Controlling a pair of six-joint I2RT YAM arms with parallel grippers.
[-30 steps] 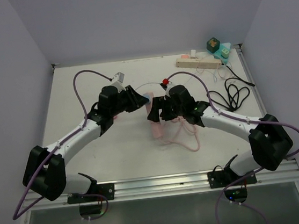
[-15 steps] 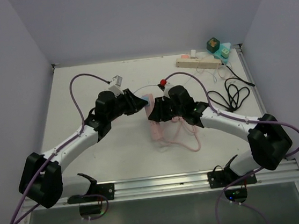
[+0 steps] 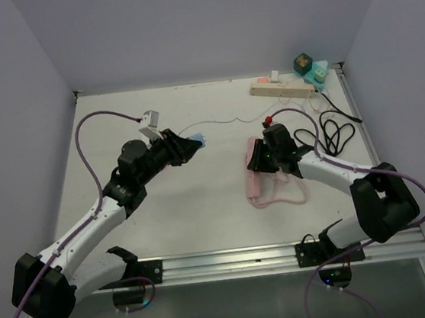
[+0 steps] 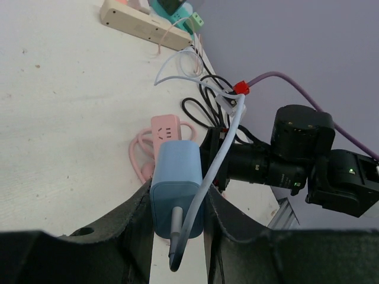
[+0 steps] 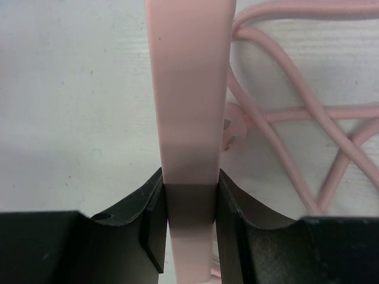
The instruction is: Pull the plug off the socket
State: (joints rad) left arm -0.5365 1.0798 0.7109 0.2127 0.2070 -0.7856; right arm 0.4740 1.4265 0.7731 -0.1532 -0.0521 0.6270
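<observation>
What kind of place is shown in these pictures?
Probably a robot test cell: plain walls enclose a white table, and the left arm and right arm are bolted to a metal rail.

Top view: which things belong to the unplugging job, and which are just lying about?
Job:
- blue plug, gripped by the left tool
- pink socket strip, gripped by the right tool

Lying about, all at the far right:
- beige power strip
- green and teal items
- black cable

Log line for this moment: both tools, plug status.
left tool shut on blue box-shaped plug | right tool shut on pink plastic power strip | plug free of strip, apart
</observation>
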